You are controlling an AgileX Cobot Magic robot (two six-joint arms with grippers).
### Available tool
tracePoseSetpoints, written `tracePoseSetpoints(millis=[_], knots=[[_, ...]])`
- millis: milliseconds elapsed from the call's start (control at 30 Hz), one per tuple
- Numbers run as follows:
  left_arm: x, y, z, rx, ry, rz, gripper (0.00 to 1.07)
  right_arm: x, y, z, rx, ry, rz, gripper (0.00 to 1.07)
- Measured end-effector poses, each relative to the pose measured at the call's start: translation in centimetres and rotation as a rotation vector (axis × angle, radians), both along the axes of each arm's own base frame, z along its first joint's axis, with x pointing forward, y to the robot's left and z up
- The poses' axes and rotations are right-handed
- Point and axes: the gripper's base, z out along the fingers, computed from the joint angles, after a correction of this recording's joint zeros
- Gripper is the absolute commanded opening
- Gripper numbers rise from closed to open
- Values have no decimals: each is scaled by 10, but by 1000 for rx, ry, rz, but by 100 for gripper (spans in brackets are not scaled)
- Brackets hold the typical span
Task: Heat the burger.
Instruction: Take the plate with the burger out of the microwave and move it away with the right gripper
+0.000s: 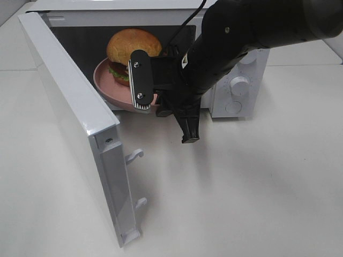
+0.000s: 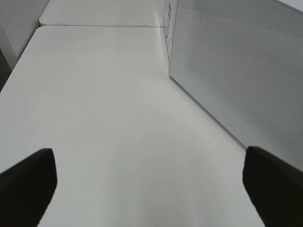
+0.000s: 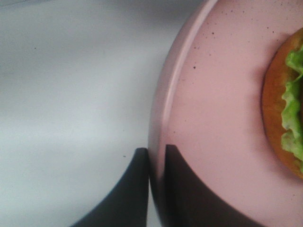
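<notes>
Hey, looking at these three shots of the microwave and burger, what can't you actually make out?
- Exterior high: the right arm hides the near part of the pink plate and the microwave panel's markings.
- Left wrist: only the left tool tips and the door's outer face show; no burger.
- Right wrist: the burger is cut off by the frame edge.

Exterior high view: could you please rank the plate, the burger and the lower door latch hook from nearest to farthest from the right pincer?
1. Plate: its rim is pinched in the right pincer.
2. Burger: on the plate, just inside the microwave.
3. Lower door latch hook: on the open door's edge, toward the camera.
</notes>
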Motion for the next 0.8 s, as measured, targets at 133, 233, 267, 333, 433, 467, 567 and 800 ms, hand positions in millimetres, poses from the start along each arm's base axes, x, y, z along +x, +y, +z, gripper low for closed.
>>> tracePoseSetpoints(millis=[133,233,267,333,433,467,567,800], knots=[[0,0,0,0,0,0,100,-9,-6,3,-25,-13,22,0],[0,0,0,0,0,0,100,-16,-13,6,-43,-18,32,0],[0,0,0,0,0,0,100,-16,-13,6,-43,-18,32,0],[0,0,0,0,0,0,100,-22,-18,11,-59,-25,41,0],[0,0,0,0,0,0,100,-26,-22,14,-72,-18,44,0],[0,0,0,0,0,0,100,-26,-22,14,-72,-18,44,0],[0,0,0,0,0,0,100,-34,-29,22,-99,-9,50,0],[0,0,0,0,0,0,100,-48,-42,30,-122,-2,41,0]])
